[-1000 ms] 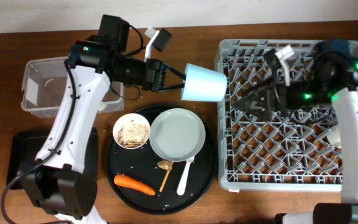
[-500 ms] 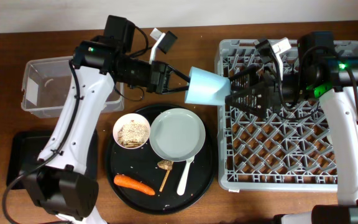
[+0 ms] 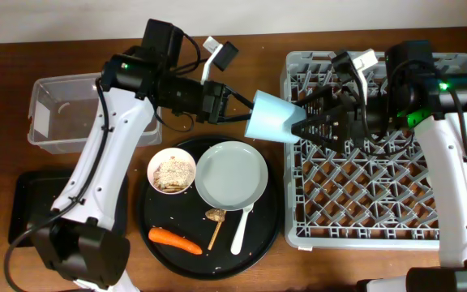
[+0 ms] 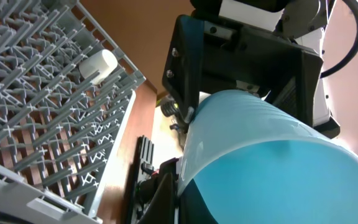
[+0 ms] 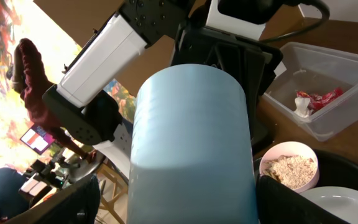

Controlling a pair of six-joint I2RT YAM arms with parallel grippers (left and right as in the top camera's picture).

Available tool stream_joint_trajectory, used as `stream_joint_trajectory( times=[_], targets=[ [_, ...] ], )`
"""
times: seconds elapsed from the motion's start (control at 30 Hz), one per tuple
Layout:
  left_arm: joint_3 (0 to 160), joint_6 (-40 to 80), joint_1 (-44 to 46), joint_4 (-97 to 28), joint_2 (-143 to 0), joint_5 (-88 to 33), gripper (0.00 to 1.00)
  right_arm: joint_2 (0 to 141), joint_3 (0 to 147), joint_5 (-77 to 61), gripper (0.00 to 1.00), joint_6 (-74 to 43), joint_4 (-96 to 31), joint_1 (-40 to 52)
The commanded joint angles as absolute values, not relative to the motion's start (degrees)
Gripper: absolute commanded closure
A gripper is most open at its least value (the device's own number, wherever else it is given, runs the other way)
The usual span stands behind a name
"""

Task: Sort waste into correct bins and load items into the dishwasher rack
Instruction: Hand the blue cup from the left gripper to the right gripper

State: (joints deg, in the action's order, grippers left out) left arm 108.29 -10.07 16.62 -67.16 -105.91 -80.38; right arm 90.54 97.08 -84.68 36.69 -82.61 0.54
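The small light-blue cup [image 3: 270, 118] hangs on its side in the air at the left edge of the grey dishwasher rack [image 3: 379, 203]. My left gripper [image 3: 237, 112] is shut on its rim; in the left wrist view [image 4: 178, 186] the cup [image 4: 272, 162] fills the lower right of the frame. My right gripper [image 3: 306, 123] is open, with one finger on each side of the cup's closed end. In the right wrist view [image 5: 179, 208] the cup [image 5: 191, 137] sits between the fingers, with a gap on the left side. A small white cup [image 4: 98, 65] lies in the rack [image 4: 42, 93].
The round black tray [image 3: 270, 235] holds the pale plate [image 3: 232, 174], white bowl of beige scraps [image 3: 172, 171], carrot [image 3: 174, 240], brown lump [image 3: 215, 215], stick [image 3: 214, 234] and white utensil [image 3: 242, 227]. The clear tub [image 3: 55, 113] holds the red wrapper [image 5: 319, 98] and tissue [image 5: 301, 107]. The black tray [image 3: 31, 203] lies at front left.
My left arm carried the cup right to the rack's edge. My right gripper moved left across the rack, and its fingers now sit on either side of the cup's base.
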Motion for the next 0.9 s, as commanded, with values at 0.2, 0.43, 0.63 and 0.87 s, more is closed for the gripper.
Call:
stream_joint_trajectory(
  times=[0.2, 0.43, 0.63, 0.87],
  targets=[
    [108.97, -8.62, 16.62, -63.44, -104.90, -81.65, 0.99, 90.11, 97.51, -86.35, 0.19, 37.21, -83.07, 2.35],
    [108.97, -8.62, 16.62, -62.98, -104.90, -81.80, 1.00, 90.15, 97.51, -84.62, 0.20, 37.06, -83.07, 2.35],
    [108.97, -8.62, 16.62, -62.50, -104.90, -82.76, 1.00, 90.15, 97.51, -82.89, 0.34, 37.04, -83.11, 2.35],
    [108.97, -8.64, 16.62, -62.65, -104.90, -80.51, 0.64, 90.15, 97.51, -82.65, 0.42, 37.04, -83.11, 2.33]
  ],
)
